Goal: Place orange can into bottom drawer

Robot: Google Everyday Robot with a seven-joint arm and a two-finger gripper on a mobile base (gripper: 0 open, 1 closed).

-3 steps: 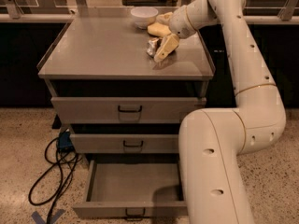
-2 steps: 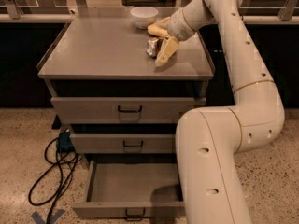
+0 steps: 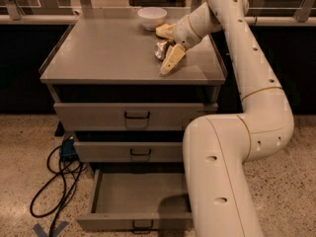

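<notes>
View: you have just the one camera view, looking down at the front of the grey cabinet (image 3: 133, 115).
Done so far: the bottom drawer (image 3: 136, 194) stands pulled out at 6 o'clock in the picture. You can see its bare grey floor, so nothing has gone in yet. The two drawers above it are shut.
Can: the orange can (image 3: 160, 48) lies on the worktop (image 3: 98, 53), right of the middle at about 3 o'clock. It is not lifted as far as you can see. What shows of it is mostly shiny silver metal.
Bowl: a white bowl (image 3: 151, 17) sits at 11 o'clock from the can, near the back edge and apart from it.
Gripper: the gripper (image 3: 162, 52) is down at the worktop around the can, and the arm reaches it from 2 o'clock.
Jaws: they stand apart with the can in the gap. One finger is on the far side towards the bowl, and the other slants down just beside the can on your near side. You cannot tell whether either finger presses on the metal, so read this as bracketing the can, not a firm hold.
Left to do: by my judgement nearly all of it remains. You need to close on the can, lift it clear, carry it down past the two shut drawers and let go over the open drawer.
</notes>
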